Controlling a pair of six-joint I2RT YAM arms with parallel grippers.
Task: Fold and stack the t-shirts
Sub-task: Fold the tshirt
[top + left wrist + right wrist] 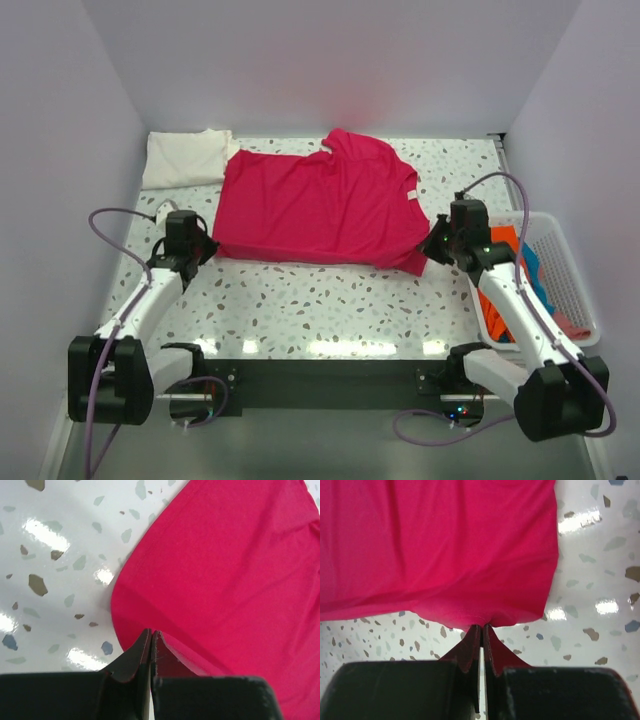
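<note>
Magenta shirt (315, 210) flat at mid-desk, near-left corner pinched in closed left fingers (135, 655), near-right corner bunched in closed right fingers (495, 645). Cream shirt (185, 158) folded at far-left corner; mesh basket (570, 280) at right edge. Speckled white desk (320, 310), pale lilac walls (330, 60).

The red shirt (320, 205) lies spread flat on the table (320, 305). The left gripper (210, 249) meets its near-left corner and the right gripper (429, 246) its near-right corner. A folded white shirt (183, 158) lies at far left. The basket (578, 275) at right holds orange, blue and pink cloth.
</note>
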